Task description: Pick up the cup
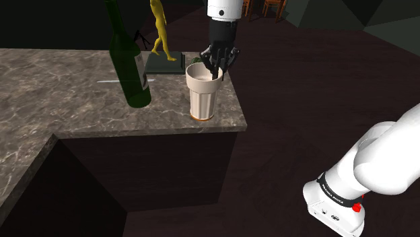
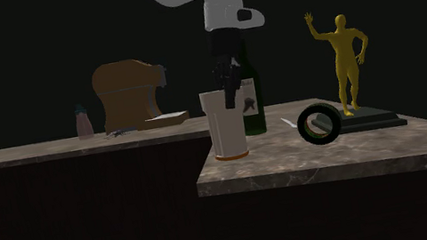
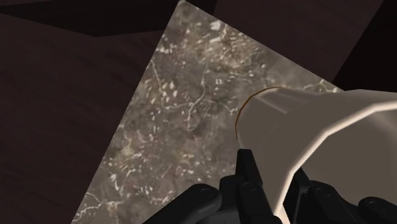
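A tall beige cup (image 1: 202, 97) (image 2: 226, 126) (image 3: 305, 127) stands upright near the corner of a marbled stone counter (image 1: 67, 87) (image 2: 344, 150) (image 3: 184, 114). My black gripper (image 1: 217, 71) (image 2: 230, 94) (image 3: 283, 191) comes down from above onto the far side of its rim. One finger (image 3: 251, 175) lies against the cup's outer wall and the other sits inside it, so the wall is clasped between them. The cup's base rests on the counter.
A dark green bottle (image 1: 130, 64) (image 2: 250, 99) stands close beside the cup. Behind are a yellow figurine (image 1: 160, 30) (image 2: 343, 56) on a dark base and a black ring (image 2: 321, 124). A brown rounded object (image 2: 130, 93) sits far off. The counter edge drops away just past the cup.
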`<state>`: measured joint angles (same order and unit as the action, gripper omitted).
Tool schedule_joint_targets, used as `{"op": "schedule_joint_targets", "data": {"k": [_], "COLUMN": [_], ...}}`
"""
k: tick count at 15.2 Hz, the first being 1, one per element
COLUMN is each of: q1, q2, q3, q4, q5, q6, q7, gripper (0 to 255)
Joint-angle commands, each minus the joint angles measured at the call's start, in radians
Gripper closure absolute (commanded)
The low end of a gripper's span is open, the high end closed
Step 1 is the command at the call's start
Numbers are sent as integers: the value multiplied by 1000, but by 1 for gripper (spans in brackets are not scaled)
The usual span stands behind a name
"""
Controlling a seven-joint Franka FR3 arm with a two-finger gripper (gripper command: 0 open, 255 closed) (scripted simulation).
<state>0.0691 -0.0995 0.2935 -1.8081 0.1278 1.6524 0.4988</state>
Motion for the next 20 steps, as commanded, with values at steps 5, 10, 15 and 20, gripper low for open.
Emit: {"op": "schedule_joint_targets", "data": {"k": [5, 10, 15, 20], "q1": [0, 0, 0, 1], "q2": [4, 16, 34, 49], "q3": [0, 0, 1, 2], "q4": [31, 111, 199, 260], "q5": [-1, -5, -9, -13], "q6": [-28, -97, -167, -213], "q7": [3, 12, 22, 29], "gripper": [255, 255, 255, 255]}}
